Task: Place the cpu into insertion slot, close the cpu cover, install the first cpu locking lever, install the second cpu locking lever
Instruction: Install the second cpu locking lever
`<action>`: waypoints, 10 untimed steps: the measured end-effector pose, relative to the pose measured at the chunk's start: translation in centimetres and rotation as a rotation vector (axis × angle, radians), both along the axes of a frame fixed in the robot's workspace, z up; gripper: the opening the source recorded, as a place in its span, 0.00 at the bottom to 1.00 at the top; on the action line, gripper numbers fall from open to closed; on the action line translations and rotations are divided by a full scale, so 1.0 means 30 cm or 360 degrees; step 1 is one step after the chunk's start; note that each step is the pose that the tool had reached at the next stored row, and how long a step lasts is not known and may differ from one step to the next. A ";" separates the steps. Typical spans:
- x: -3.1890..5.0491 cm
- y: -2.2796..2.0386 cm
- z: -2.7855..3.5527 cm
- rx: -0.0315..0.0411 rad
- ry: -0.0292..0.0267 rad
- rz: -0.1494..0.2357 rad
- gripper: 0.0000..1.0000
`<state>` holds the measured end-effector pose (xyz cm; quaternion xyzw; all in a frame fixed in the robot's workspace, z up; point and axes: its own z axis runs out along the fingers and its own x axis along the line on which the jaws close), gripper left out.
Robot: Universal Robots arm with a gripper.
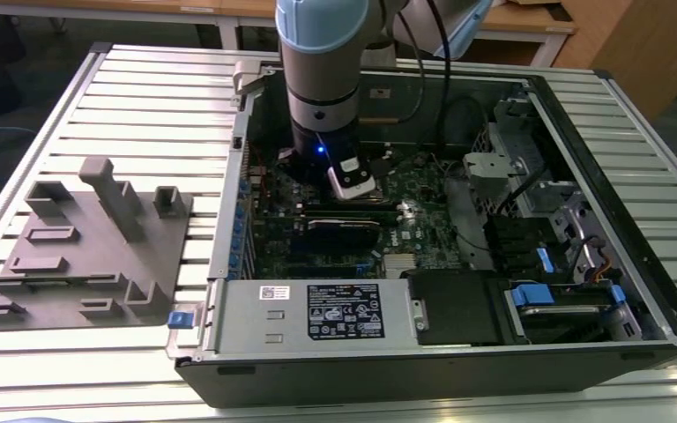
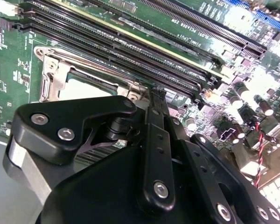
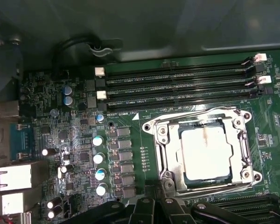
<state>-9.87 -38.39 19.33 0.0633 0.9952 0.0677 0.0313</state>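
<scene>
Inside an open computer case (image 1: 621, 291) on a slatted bench (image 1: 138, 97), the robot arm's hand (image 3: 164, 201) hangs low over the green motherboard (image 3: 130, 154), right at the edge of the insertion slot (image 3: 155, 128). The cpu (image 3: 206, 151) lies flat in that slot, its dull silver top showing through the window of the cpu cover (image 3: 245, 140), which appears to be folded down around it. The hand is pressed together, its black linkage (image 2: 154, 154) showing in both wrist views. Memory slots (image 3: 177, 86) run along the far side of the slot from the hand. Judged from here, a slight misaim could snag a locking lever, or scrape the capacitors (image 3: 99, 158) beside the slot.
</scene>
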 end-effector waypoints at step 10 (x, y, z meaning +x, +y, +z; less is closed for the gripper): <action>0.000 0.000 0.062 0.0000 0.00001 0.0000 0.11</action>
